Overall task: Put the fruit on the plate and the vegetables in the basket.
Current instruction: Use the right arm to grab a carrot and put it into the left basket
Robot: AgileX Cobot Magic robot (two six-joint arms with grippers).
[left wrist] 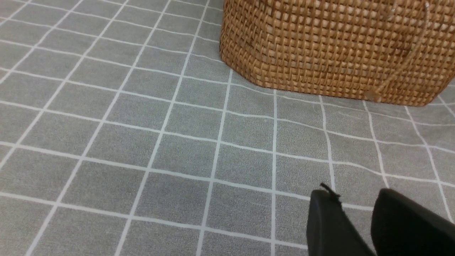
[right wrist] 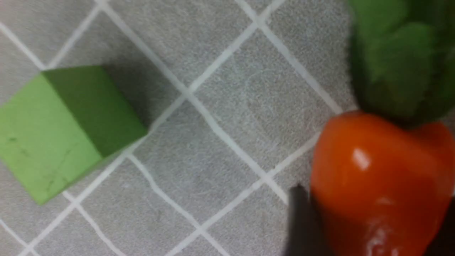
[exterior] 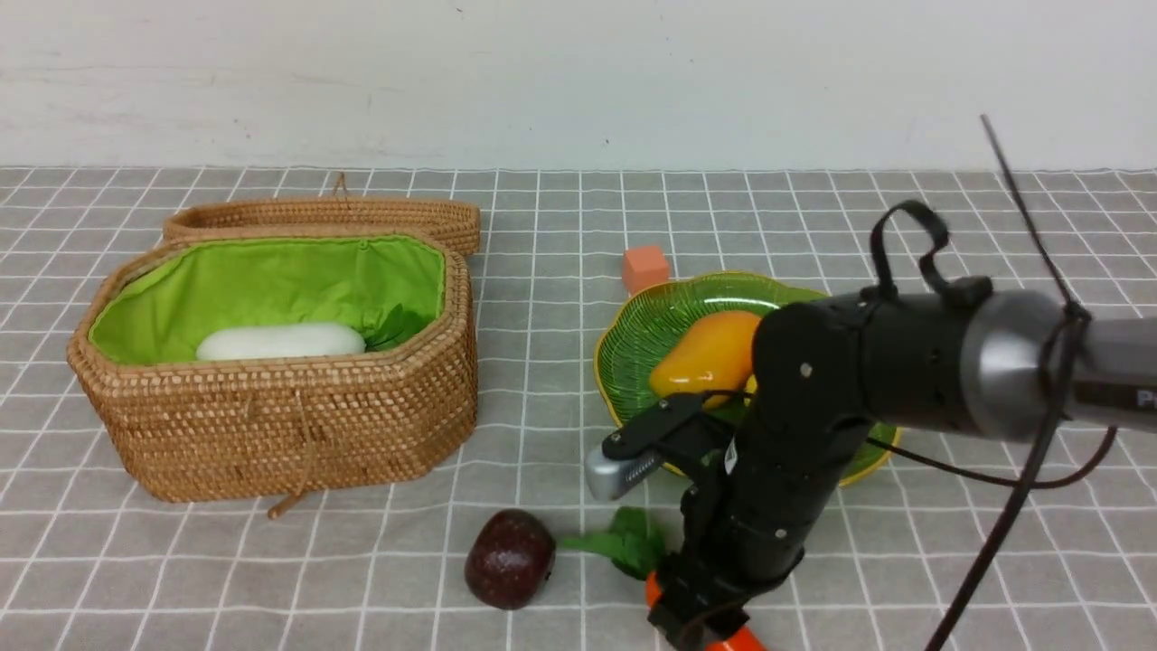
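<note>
Sorting looks partly done in the front view: the basket [exterior: 271, 425] sits at left of frame with its lid [exterior: 334, 217] lying behind it, so the green-lined hollow is free to receive, and the white radish [exterior: 280, 342] lies inside. The plate [exterior: 651, 334] at centre right carries the mango [exterior: 710, 357]. The maroon fruit [exterior: 509, 558] lies on the cloth at lower centre, off the plate. A small orange-pink cube [exterior: 645, 268] sits just past the plate's far rim. The right gripper [exterior: 698, 622] is down at the bottom edge over the carrot [exterior: 739, 640], whose leaves [exterior: 624, 541] fan toward the maroon fruit. It comes from above, I judge, so as to straddle the orange body. No eggplant shows. In the left wrist view the left gripper [left wrist: 355, 197] hangs low over bare cloth at lower right of frame, its fingers a narrow gap apart with nothing between them. The basket's wall is at upper right, well apart, so by my reading this arm is parked out of the way. In the right wrist view the carrot fills the lower right, leaves at upper right. One dark finger [right wrist: 302, 220] stands tight against its side and a dark edge in the corner suggests the other, so the body lies between them, but whether they press it I cannot tell. A green cube [right wrist: 64, 131] lies at left of frame, well apart.
</note>
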